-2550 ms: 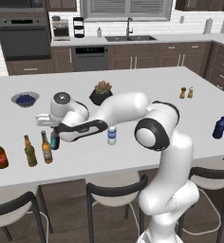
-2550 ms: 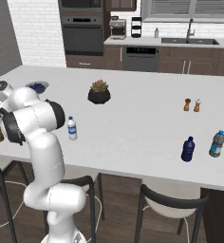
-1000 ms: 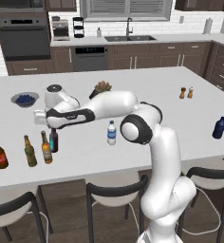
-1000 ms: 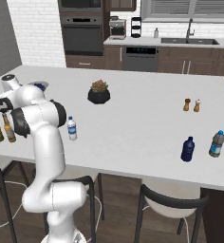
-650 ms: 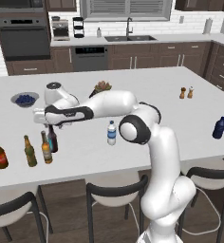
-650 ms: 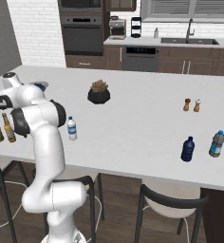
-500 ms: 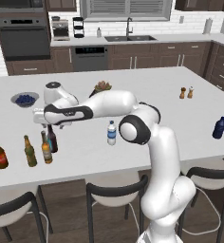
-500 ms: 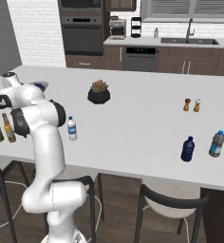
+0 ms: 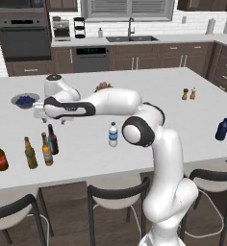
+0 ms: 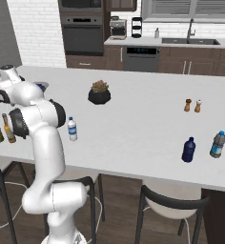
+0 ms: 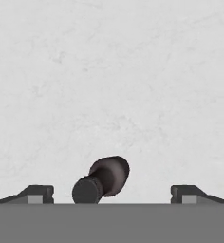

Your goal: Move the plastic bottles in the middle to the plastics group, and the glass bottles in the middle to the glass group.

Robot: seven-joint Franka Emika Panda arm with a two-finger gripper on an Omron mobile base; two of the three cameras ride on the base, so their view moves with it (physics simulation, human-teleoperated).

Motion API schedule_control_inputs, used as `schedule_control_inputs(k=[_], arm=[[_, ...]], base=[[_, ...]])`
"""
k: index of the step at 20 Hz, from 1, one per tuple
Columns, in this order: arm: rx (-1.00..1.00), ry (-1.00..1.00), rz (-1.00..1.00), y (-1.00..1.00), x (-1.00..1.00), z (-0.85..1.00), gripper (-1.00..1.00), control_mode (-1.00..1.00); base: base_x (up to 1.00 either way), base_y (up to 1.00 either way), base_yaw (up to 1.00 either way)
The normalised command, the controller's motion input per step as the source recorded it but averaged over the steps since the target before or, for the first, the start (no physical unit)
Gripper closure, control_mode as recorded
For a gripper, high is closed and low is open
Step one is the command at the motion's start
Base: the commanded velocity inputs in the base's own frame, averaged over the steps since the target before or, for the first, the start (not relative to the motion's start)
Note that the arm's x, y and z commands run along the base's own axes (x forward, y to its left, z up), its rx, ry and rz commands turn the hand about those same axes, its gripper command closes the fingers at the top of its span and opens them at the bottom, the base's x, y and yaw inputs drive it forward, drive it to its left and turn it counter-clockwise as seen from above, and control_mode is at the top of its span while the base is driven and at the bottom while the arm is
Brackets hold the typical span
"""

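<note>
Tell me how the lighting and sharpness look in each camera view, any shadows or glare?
Left base view: flat, even light, faint soft shadows under the dark brown beer bottle and water bottle; no glare. Right base view: likewise even, slightly soft edges. Hand view: pale countertop mottled, bottle top sharp, open claw tips dark.

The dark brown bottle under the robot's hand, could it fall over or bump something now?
Maybe. The gripper is open right above the dark brown bottle, so dipping or swinging sideways as it leaves could clip the cap and tip it. That bottle stands very close to the amber bottle and the olive-green bottle, so one fall might knock the others. The water bottle stands near the arm's path and could get bumped too.
</note>
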Motion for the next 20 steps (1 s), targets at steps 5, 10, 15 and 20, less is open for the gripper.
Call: schedule_control_inputs(k=[5, 10, 15, 20], arm=[[-0.02, 0.02, 0.0, -0.5, 0.04, 0.28, -1.0, -1.0], [-0.02, 0.1, 0.0, -0.91, -0.04, 0.01, -1.0, -1.0], [0.0, 0.0, 0.0, -0.99, -0.5, 0.0, -1.0, -1.0], [0.0, 0.02, 0.0, -0.99, -0.57, 0.0, -1.0, -1.0]], base=[[0.0, 0.0, 0.0], [0.0, 0.0, 0.0], [0.0, 0.0, 0.0], [0.0, 0.0, 0.0]])
